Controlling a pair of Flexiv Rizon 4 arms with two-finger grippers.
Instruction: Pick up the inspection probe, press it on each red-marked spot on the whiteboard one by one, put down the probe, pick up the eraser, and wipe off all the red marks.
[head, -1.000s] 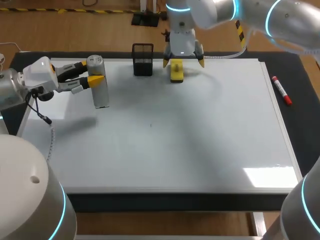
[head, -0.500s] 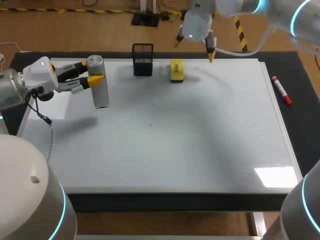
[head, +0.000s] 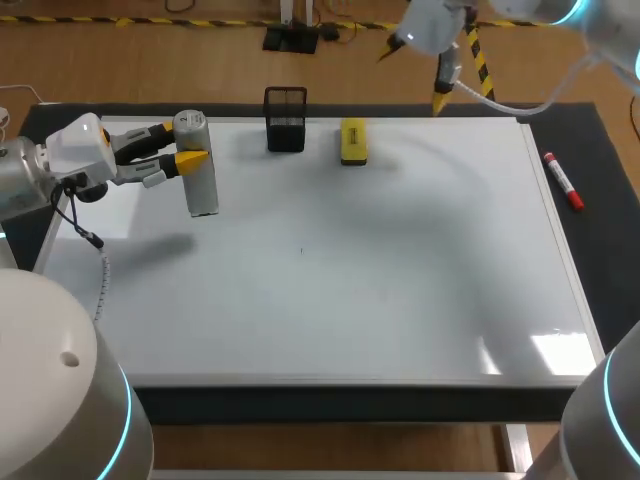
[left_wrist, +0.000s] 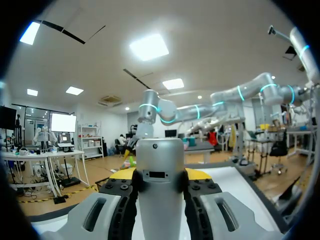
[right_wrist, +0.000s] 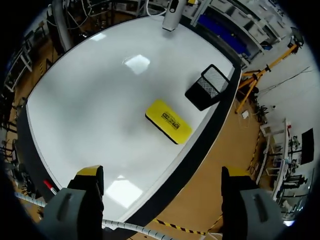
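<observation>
The inspection probe (head: 202, 178), a silver cylinder, stands upright over the far left of the whiteboard (head: 350, 290), and my left gripper (head: 186, 146) is shut on its upper part. The left wrist view shows the probe (left_wrist: 161, 185) clamped between the black fingers (left_wrist: 116, 200). The yellow eraser (head: 353, 141) lies flat near the board's far edge. My right gripper (head: 413, 76) hangs open in the air beyond that edge, right of the eraser and apart from it. From its wrist camera the eraser (right_wrist: 168, 120) lies well ahead of the open gripper (right_wrist: 162, 172). I see no red marks on the board.
A black mesh holder (head: 286, 120) stands on the far edge between probe and eraser, also seen as the holder (right_wrist: 208, 87) beside the eraser. A red marker (head: 563, 181) lies on the dark mat off the board's right side.
My right gripper, which stood open over the eraser, has risen and swung right past the far edge, leaving the eraser lying there. The left arm and probe have not moved.
</observation>
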